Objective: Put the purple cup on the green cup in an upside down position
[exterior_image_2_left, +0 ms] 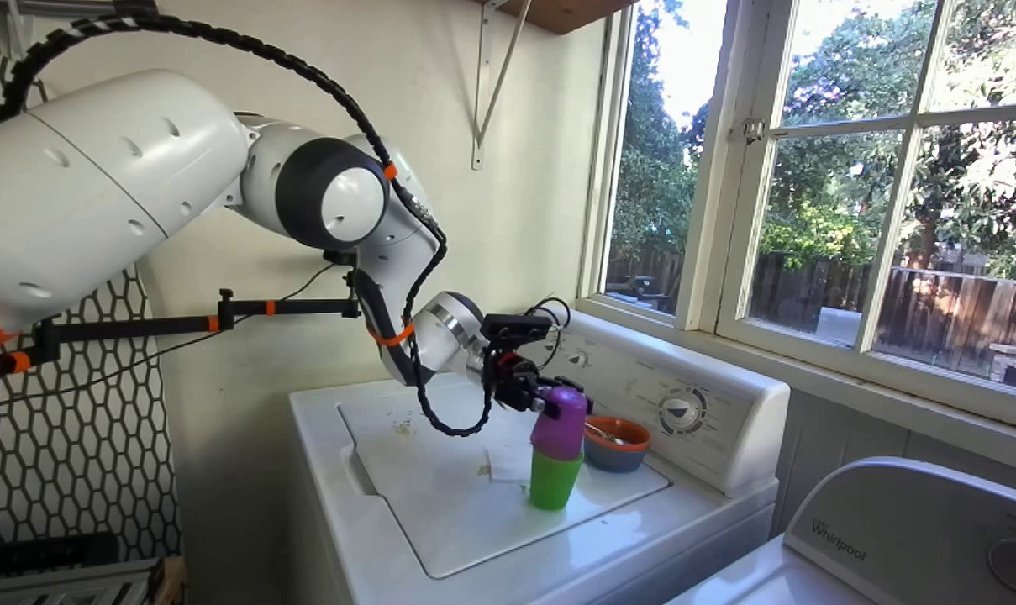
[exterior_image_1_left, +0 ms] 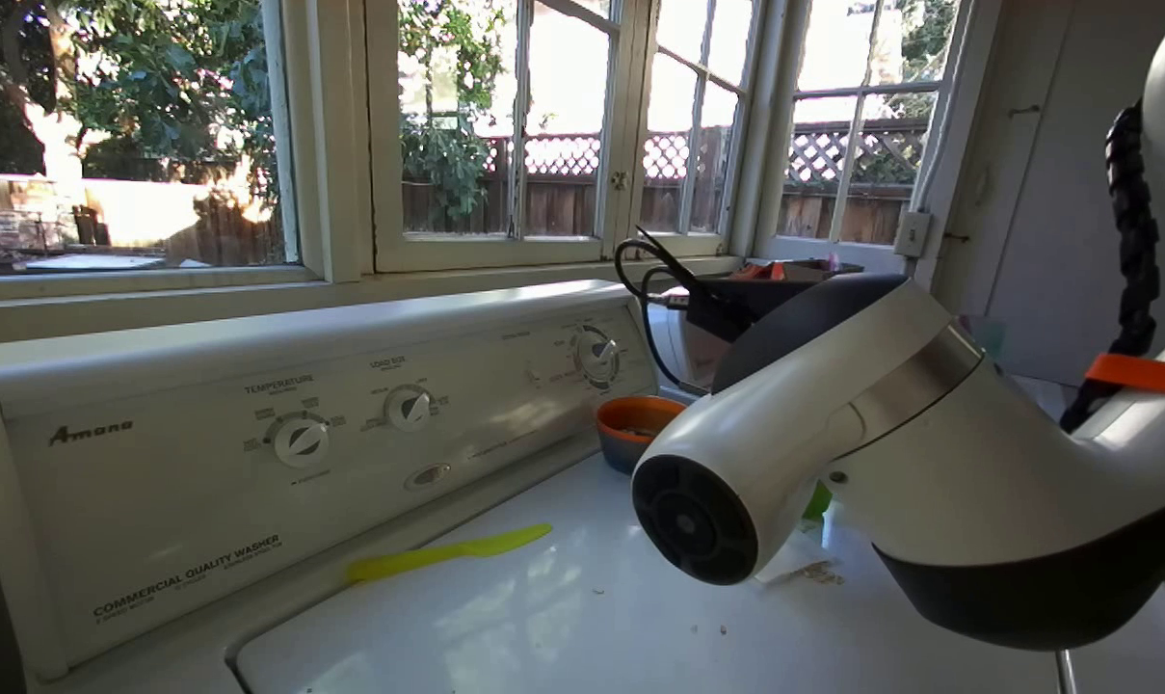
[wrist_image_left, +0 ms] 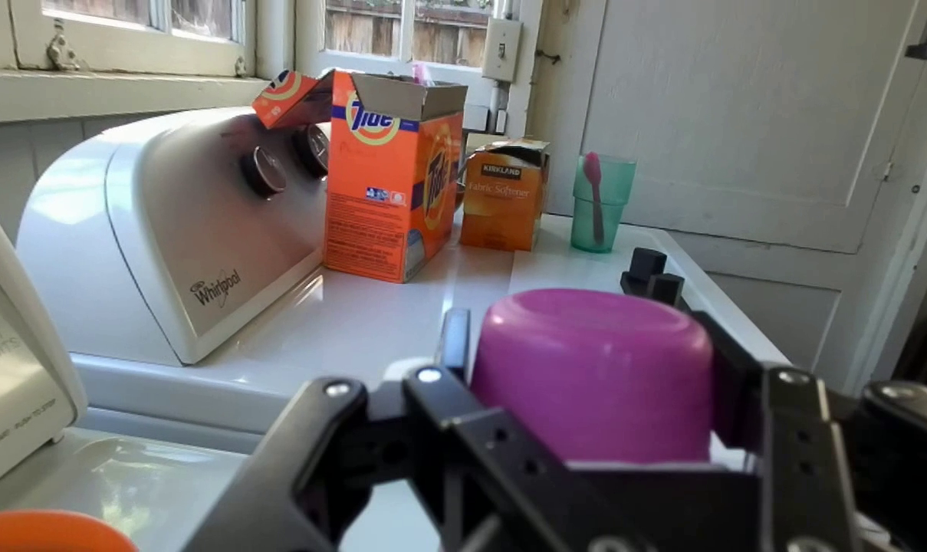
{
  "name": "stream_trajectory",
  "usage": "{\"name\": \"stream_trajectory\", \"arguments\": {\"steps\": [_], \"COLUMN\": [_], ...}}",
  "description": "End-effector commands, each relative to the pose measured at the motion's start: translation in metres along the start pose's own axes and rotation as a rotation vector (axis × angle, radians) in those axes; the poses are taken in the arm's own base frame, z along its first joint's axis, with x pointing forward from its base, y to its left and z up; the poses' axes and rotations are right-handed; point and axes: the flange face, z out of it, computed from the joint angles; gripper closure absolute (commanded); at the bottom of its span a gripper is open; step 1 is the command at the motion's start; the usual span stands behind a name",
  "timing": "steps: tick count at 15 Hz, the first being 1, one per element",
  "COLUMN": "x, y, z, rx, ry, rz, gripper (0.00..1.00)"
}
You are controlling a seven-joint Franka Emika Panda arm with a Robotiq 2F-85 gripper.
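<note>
Purple cup (exterior_image_2_left: pixel 560 433): in an exterior view I see it upside down on the green cup (exterior_image_2_left: pixel 555 483), mouth upon mouth; the green cup stands upright on the washer lid (exterior_image_2_left: pixel 465 521).
Claw (exterior_image_2_left: pixel 570 407): it reaches to the purple cup from the side, high up, one fingertip at each side.
Orange bowl (exterior_image_2_left: pixel 618 458): just beside the cups; whether it touches them I cannot tell.
White paper (exterior_image_2_left: pixel 510 466): flat on the lid, near the green cup.
Fingers (wrist_image_left: pixel 455 341): in the wrist view they stand as far apart as the purple cup is wide, one at each side, so I have it gripped; its base looks up.
Whirlpool machine (wrist_image_left: pixel 363 322): on top of it are the Tide box (wrist_image_left: pixel 375 222), the Kirkland box (wrist_image_left: pixel 501 207) and a teal tumbler (wrist_image_left: pixel 616 184) with a pink spoon (wrist_image_left: pixel 595 195) inside.
Arm (exterior_image_1_left: pixel 987 472): in an exterior view it hides from me the claw and the purple cup; under it shows a small green patch (exterior_image_1_left: pixel 817 506), of which thing I cannot tell.
Yellow-green knife (exterior_image_1_left: pixel 447 554): lies on the washer.
</note>
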Motion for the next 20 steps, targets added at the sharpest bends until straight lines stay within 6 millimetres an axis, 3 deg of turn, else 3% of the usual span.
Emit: {"name": "stream_trajectory", "arguments": {"steps": [1,12,20], "x": [0.005,-0.003,-0.006], "y": [-0.002,0.000,-0.002], "z": [-0.004,-0.005,0.005], "rx": [-0.024,-0.047,-0.037], "ry": [-0.045,-0.067,-0.097], "rz": [0.007,0.045,0.069], "gripper": [0.56,0.56,0.56]}}
